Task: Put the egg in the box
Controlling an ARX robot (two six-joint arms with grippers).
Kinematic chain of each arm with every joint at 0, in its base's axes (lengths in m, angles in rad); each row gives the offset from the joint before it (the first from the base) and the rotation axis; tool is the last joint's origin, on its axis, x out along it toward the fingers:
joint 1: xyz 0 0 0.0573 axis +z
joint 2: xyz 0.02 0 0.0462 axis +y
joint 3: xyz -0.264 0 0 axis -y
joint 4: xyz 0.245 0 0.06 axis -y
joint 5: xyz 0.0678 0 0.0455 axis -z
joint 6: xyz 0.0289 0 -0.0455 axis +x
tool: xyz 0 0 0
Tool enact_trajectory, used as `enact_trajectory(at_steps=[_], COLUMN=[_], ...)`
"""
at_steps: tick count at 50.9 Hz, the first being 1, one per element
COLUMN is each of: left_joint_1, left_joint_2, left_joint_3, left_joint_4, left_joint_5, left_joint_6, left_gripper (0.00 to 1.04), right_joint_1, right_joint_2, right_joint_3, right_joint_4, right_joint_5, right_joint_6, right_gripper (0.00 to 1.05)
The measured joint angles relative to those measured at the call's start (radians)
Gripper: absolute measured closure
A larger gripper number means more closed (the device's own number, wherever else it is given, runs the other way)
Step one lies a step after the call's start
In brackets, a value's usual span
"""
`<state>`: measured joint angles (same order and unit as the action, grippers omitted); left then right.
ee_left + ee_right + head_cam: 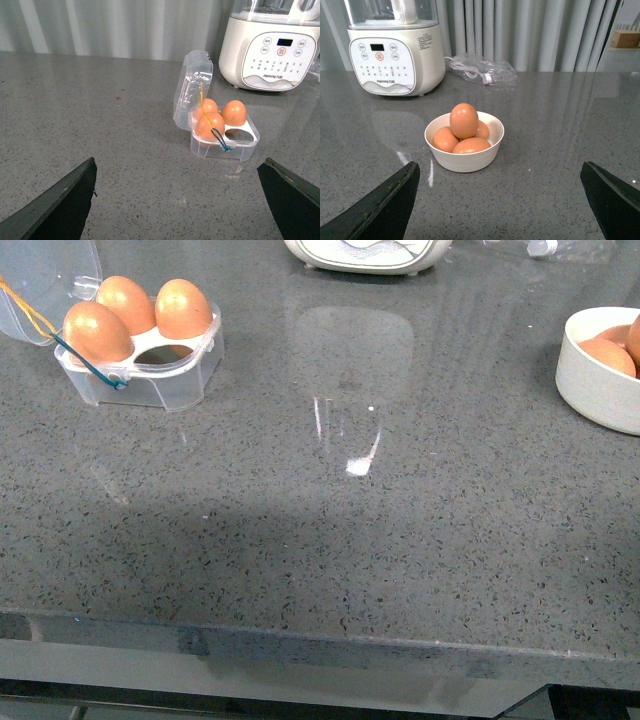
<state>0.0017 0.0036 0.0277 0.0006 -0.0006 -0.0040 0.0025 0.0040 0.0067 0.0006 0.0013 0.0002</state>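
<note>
The clear plastic box [150,380] stands at the far left of the counter with its lid open and three brown eggs in it; one cup is empty. It also shows in the left wrist view [225,142]. Several brown eggs lie in a cream-white bowl [465,155], the top egg [464,120] resting on the others; the bowl is at the right edge of the front view [590,380]. My left gripper [180,200] is open and empty, short of the box. My right gripper [500,200] is open and empty, short of the bowl. Neither arm shows in the front view.
A white kitchen appliance [270,45] with a control panel stands behind the box; it also shows in the right wrist view [395,50]. A clear bag with a cable [480,72] lies behind the bowl. The counter's front edge [320,640] is near.
</note>
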Motion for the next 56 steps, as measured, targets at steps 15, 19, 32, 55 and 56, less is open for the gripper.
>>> enact_trajectory(at_steps=[15, 19, 32, 55, 56], left_joint_1=[0.0, 0.0, 0.0, 0.0, 0.0], left_joint_2=[0.0, 0.0, 0.0, 0.0, 0.0], left_joint_3=[0.0, 0.0, 0.0, 0.0, 0.0], left_joint_4=[0.0, 0.0, 0.0, 0.0, 0.0], left_joint_5=[0.0, 0.0, 0.0, 0.0, 0.0], left_joint_6=[0.0, 0.0, 0.0, 0.0, 0.0], left_gripper=[0.07, 0.07, 0.07, 0.07, 0.07], right_joint_1=[0.0, 0.0, 0.0, 0.0, 0.0], right_joint_2=[0.0, 0.0, 0.0, 0.0, 0.0], right_joint_3=[0.0, 0.0, 0.0, 0.0, 0.0], right_joint_4=[0.0, 0.0, 0.0, 0.0, 0.0], right_joint_5=[0.0, 0.0, 0.0, 0.0, 0.0], right_joint_6=[0.0, 0.0, 0.0, 0.0, 0.0], right_gripper=[0.07, 0.07, 0.07, 0.07, 0.07])
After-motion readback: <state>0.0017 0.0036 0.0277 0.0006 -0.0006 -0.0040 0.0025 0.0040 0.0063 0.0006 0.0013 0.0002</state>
